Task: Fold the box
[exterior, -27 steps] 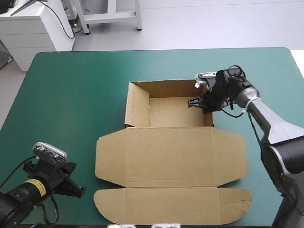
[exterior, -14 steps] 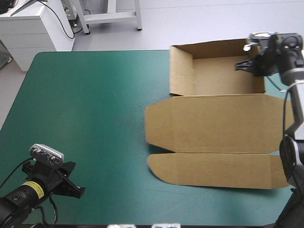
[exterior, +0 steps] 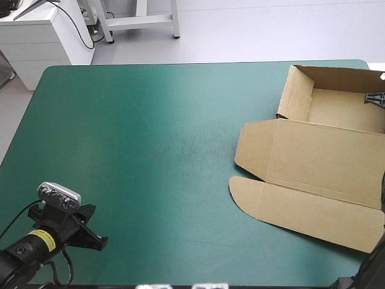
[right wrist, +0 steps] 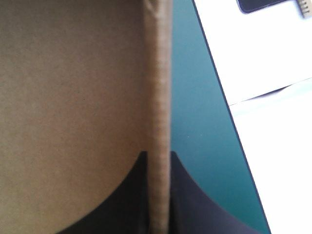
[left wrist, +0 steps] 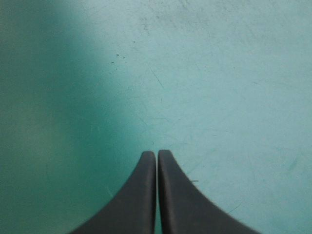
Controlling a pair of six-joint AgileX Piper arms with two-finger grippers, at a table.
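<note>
Left pincer point(exterior: 96, 238): by the counter's near left corner, well apart from the box. In its own wrist view point(left wrist: 157, 155) the two black fingers point(left wrist: 131, 200) are pressed together into one pointed arch, with nothing between them. Only bare cover lies ahead.

Counter point(exterior: 150, 150): the teal-green cover is bare across its left side and middle. It shows faint scuffs and a few dark specks.

Box point(exterior: 319, 150): brown board at the counter's right side, towards the far right corner. It is turned a little out of square with the counter's edges and runs past the high view's right border.

Tray point(exterior: 346, 111): the far part of the box, open on top. Its left wall point(exterior: 295, 93) and far wall are raised.

Lid point(exterior: 328, 153): flat on the cover, on the near side of the tray, with a side flap reaching left. A long front flap point(exterior: 301, 208) with a rounded corner lies nearest the counter's near edge.

Right pincer point(exterior: 377, 97): only a black scrap of it shows at the tray's right end in the high view. In its own wrist view point(right wrist: 158, 156) the fingers are clamped all but closed on an upright wall point(right wrist: 158, 87) of the box, one finger on each face. The box's brown inner face point(right wrist: 73, 97) lies to one side of the wall. A strip of teal-green cover point(right wrist: 195, 122) lies to the other side, running to the counter's edge.
</note>
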